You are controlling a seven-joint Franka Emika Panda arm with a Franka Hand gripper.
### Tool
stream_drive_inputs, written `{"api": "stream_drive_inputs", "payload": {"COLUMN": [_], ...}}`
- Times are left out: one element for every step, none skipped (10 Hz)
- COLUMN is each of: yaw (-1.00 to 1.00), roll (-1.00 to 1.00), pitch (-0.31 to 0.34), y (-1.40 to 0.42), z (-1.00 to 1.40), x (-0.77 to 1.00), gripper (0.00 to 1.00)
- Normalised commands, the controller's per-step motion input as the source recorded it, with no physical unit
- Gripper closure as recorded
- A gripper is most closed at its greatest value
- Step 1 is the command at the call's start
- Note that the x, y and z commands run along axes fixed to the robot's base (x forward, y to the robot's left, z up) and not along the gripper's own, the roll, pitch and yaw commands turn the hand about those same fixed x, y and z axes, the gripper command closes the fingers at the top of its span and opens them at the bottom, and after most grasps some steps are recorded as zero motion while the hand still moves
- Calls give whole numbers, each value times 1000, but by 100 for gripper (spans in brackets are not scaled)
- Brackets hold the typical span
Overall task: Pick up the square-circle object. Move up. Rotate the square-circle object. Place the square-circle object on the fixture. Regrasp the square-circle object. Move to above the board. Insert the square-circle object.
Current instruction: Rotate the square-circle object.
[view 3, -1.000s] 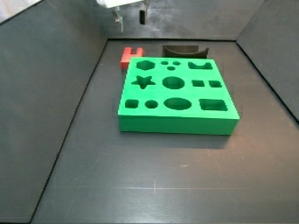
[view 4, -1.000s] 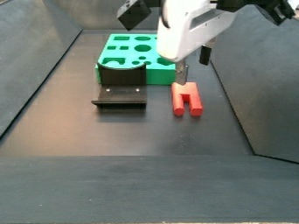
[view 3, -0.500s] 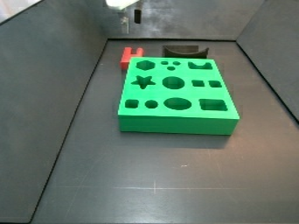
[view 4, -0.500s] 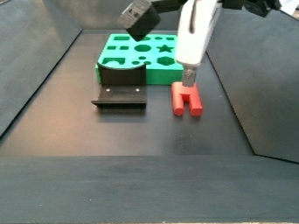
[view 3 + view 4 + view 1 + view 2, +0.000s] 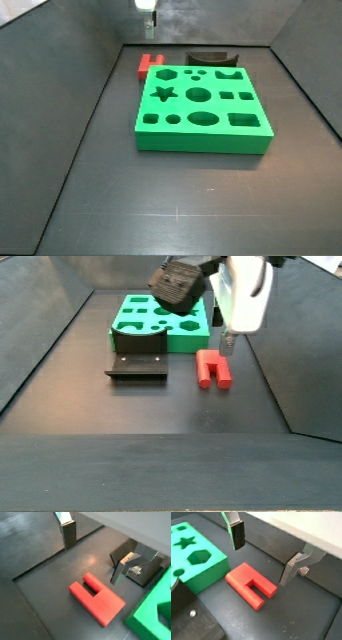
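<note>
The red square-circle object (image 5: 97,601) lies flat on the dark floor, its two prongs pointing away from the green board (image 5: 155,614). It also shows in a wrist view (image 5: 248,587) and in both side views (image 5: 146,65) (image 5: 213,366). My gripper (image 5: 93,554) hangs above it, open and empty, with one silver finger (image 5: 236,534) on each side of the gap. In a side view the gripper (image 5: 227,340) is just above the object's far end. The black fixture (image 5: 138,364) stands beside the board (image 5: 160,318).
The floor is ringed by dark sloping walls (image 5: 80,70). The board (image 5: 201,105) fills the middle of the floor, with the fixture (image 5: 211,58) behind it in that view. In a wrist view the fixture (image 5: 191,619) lies close to the red object.
The gripper has turned about its vertical axis over the red object and sits at the same height. The red object, fixture and board have not moved.
</note>
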Motion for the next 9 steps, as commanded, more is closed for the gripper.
{"api": "stream_drive_inputs", "payload": {"yaw": [1000, 1000, 1000, 1000, 1000, 1000, 1000, 1000, 1000], "roll": [1, 1, 1, 1, 1, 1, 2, 2, 2], "pitch": [0, 0, 0, 0, 1, 1, 1, 1, 1], "y": [-3, -3, -3, -3, -3, -3, -3, -3, -3], "z": [-35, -35, -34, -34, -34, -34, -34, -34, -34], "x": [26, 26, 26, 26, 26, 26, 26, 26, 26], "gripper": [0, 0, 0, 0, 0, 0, 0, 0, 0]}}
